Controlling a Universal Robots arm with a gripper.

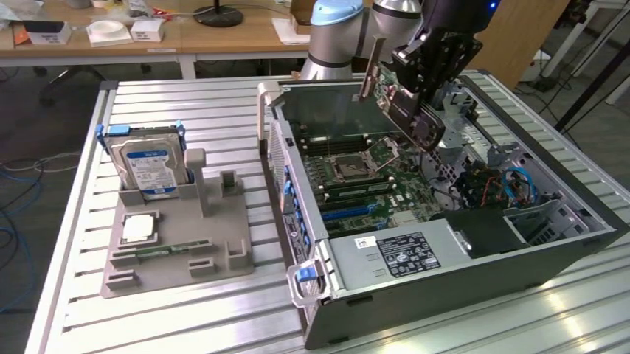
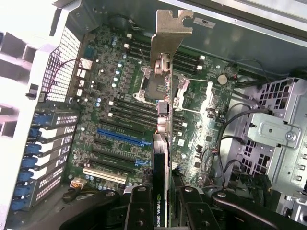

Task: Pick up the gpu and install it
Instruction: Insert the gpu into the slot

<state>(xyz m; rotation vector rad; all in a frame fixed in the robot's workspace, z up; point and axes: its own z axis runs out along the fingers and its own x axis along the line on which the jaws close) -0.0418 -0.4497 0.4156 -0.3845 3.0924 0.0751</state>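
Observation:
The gpu (image 1: 421, 127) hangs tilted in the air above the open computer case (image 1: 512, 254), its silver bracket (image 1: 369, 68) pointing up toward the case's back wall. My gripper (image 1: 417, 94) is shut on the card from above. In the wrist view the gpu (image 2: 161, 158) is edge-on, a slim black slab with its bracket (image 2: 169, 43) at the far end, clamped between my two black fingers (image 2: 140, 211). It hovers over the motherboard (image 2: 115, 110), beside the blue slot (image 2: 122, 138), and touches no slot.
A grey fixture tray (image 1: 212, 254) lies on the slatted table at the exterior view's left, holding a blue-labelled hard drive (image 1: 147, 168), a processor (image 1: 138, 227) and a memory stick (image 1: 162, 251). Inside the case are a power supply (image 1: 403, 254), cables and a drive cage (image 2: 273, 134).

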